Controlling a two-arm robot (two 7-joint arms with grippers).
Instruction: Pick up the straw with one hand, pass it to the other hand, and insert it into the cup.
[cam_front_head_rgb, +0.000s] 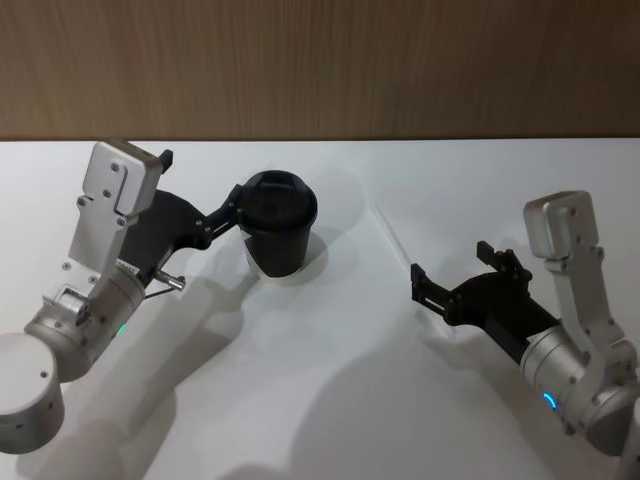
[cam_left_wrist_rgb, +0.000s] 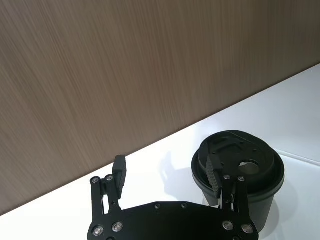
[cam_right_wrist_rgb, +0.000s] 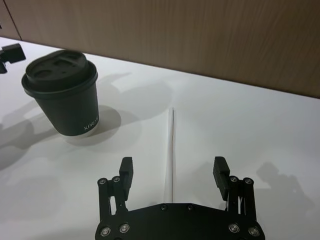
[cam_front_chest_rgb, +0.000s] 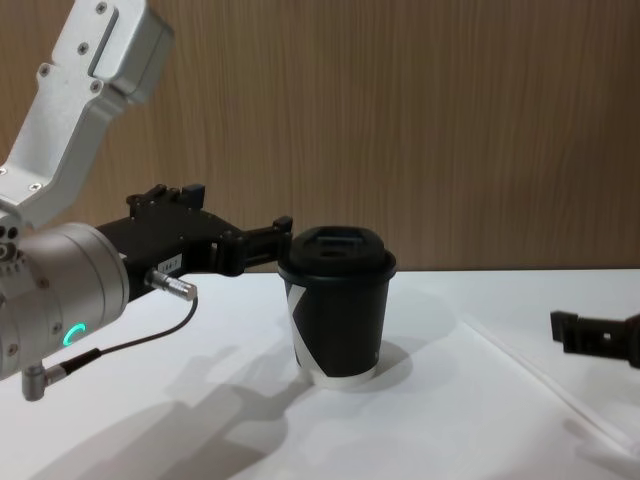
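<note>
The black cup (cam_front_head_rgb: 280, 228) with its domed lid stands upright on the white table, left of centre. My left gripper (cam_front_head_rgb: 202, 182) is open beside it, with one fingertip (cam_left_wrist_rgb: 214, 172) close against the lid's edge and the other finger out over bare table. The thin white straw (cam_right_wrist_rgb: 172, 145) lies flat on the table to the right of the cup (cam_right_wrist_rgb: 65, 95). My right gripper (cam_right_wrist_rgb: 173, 167) hovers open above the straw's near end, one finger on each side, not touching it. In the head view that right gripper (cam_front_head_rgb: 452, 265) sits right of the straw (cam_front_head_rgb: 395, 237).
The brown wood-grain wall (cam_front_head_rgb: 320, 65) runs along the table's far edge behind the cup. The white tabletop (cam_front_head_rgb: 330, 380) stretches between the two arms. A thin cable with a metal plug (cam_front_chest_rgb: 172, 287) hangs from the left wrist.
</note>
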